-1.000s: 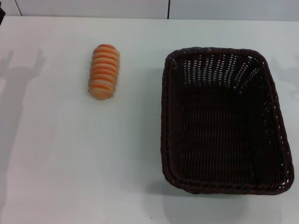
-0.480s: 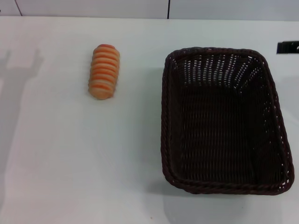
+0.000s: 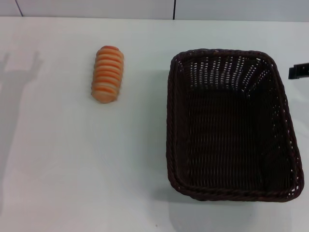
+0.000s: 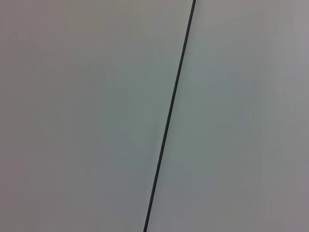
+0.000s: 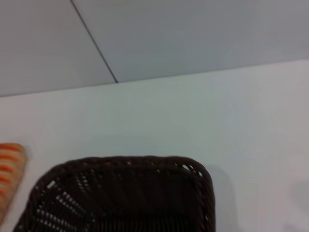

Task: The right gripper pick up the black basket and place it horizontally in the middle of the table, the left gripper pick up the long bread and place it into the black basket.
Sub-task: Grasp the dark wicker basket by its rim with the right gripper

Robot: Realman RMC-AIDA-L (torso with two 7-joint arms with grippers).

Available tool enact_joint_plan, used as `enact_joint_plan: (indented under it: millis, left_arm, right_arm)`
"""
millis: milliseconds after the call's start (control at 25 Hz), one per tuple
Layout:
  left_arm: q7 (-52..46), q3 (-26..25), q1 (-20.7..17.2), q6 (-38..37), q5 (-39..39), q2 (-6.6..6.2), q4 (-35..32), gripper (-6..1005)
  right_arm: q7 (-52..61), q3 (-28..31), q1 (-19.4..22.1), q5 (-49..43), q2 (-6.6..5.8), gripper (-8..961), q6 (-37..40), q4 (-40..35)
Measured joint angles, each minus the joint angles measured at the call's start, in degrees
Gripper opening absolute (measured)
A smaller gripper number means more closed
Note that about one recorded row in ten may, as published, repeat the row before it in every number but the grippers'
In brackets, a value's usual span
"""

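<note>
Two things lay untouched: the black basket (image 3: 231, 125) sat right of centre on the tabletop (image 3: 72, 169), the long bread (image 3: 107, 74) well apart. Right hand (image 3: 299, 70) edged in; grip state unclear.

black basket (image 3: 231, 124): 1 | long bread (image 3: 107, 74): 1
</note>
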State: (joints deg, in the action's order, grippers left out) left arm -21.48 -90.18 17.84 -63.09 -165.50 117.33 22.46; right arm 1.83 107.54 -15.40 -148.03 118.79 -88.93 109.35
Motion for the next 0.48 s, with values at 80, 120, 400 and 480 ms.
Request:
enact_joint_plan:
  millis: [80, 120, 400, 480]
  left_arm:
    - [0.0, 0.0, 0.0, 0.1, 0.0, 0.0, 0.0, 861]
    - [0.0, 0.1, 0.0, 0.1, 0.0, 0.0, -0.1, 861]
    - [0.0, 0.4, -0.1, 0.2, 0.0, -0.36, -0.1, 861]
    - [0.0, 0.4, -0.2, 0.2, 0.0, -0.4, -0.1, 861]
  right_arm:
    - [0.0, 0.0, 0.0, -0.1, 0.01, 707, -0.1, -1.3]
    - [0.0, 0.0, -0.1, -0.1, 0.02, 707, -0.1, -2.1]
    - [0.3, -2.0, -0.5, 0.1, 0.15, 708, -0.2, -3.8]
    - [0.7, -2.8, -0.5, 0.2, 0.2, 708, -0.2, -3.8]
